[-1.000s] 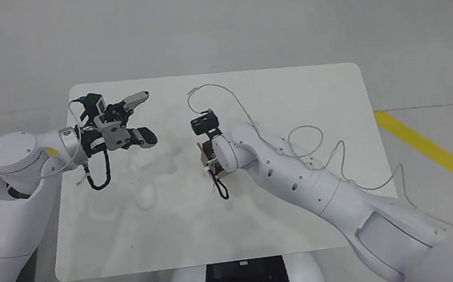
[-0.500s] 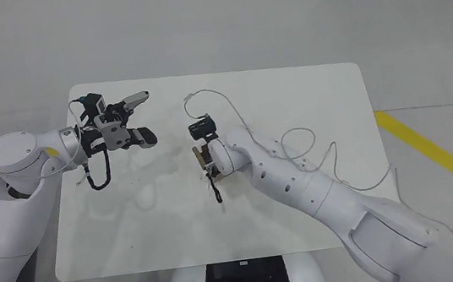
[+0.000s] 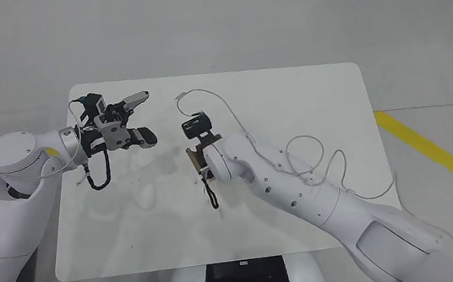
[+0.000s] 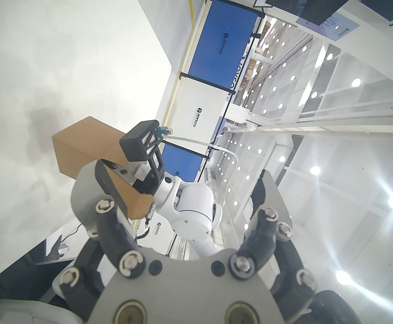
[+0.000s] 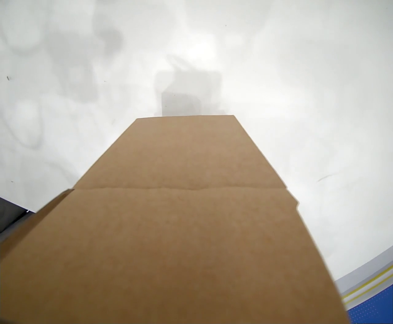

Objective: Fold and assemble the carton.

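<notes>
A brown cardboard carton (image 5: 190,214) hangs above the white table (image 3: 289,99), held at the end of my right arm. In the top view only a sliver of the carton (image 3: 192,155) shows beside the right gripper (image 3: 201,159), near the table's middle. From the left wrist view the carton (image 4: 83,147) is a folded brown shape under the right arm's wrist camera. My left gripper (image 3: 132,118) is over the table's left part, open and holding nothing, a short way left of the carton. Its two fingers (image 4: 104,184) don't frame the carton.
A loose white cable (image 3: 312,143) loops along the right arm above the table's right half. The table's edge is close behind the left arm. A yellow floor line (image 3: 432,150) runs past the table's right side.
My right arm has carried the carton a little to the left, closer to the left gripper. The left arm has stayed still.
</notes>
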Available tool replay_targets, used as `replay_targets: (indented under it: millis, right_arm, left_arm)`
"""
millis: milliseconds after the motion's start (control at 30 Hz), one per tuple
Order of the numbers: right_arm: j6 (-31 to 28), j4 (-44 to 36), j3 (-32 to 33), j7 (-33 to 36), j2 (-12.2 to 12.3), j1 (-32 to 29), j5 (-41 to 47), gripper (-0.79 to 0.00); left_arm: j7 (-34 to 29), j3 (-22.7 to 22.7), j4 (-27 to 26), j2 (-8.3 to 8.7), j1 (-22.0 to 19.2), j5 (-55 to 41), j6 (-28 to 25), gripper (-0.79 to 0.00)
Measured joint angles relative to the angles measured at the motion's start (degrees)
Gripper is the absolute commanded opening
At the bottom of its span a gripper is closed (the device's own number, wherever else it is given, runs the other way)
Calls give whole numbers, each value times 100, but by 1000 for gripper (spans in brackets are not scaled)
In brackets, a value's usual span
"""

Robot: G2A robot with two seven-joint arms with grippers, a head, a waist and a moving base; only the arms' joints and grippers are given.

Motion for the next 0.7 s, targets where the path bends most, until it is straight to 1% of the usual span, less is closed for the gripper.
replay_targets:
  millis: [167,367,467,633,700]
  right_arm:
    - [-152,-73,157,45,48,-152,-117,-785]
    - [-338,126,227,-13,-6,-196,13,-785]
    - [-331,244,278,-29,-43,-161,66,-785]
    - [-228,445,344,56,-102,-50,38,-785]
    - [-191,525,358,79,-132,-7,41,-785]
  left_arm:
    - [0,0,0,0,0,0,0,0]
    - [31,34,-104,-11,46,134,-95,0]
    - [-119,47,-148,10,16,527,-110,0]
    - [-692,126,-52,40,-118,912,-21,0]
    - [-899,240,-47,51,-192,1203,15,0]
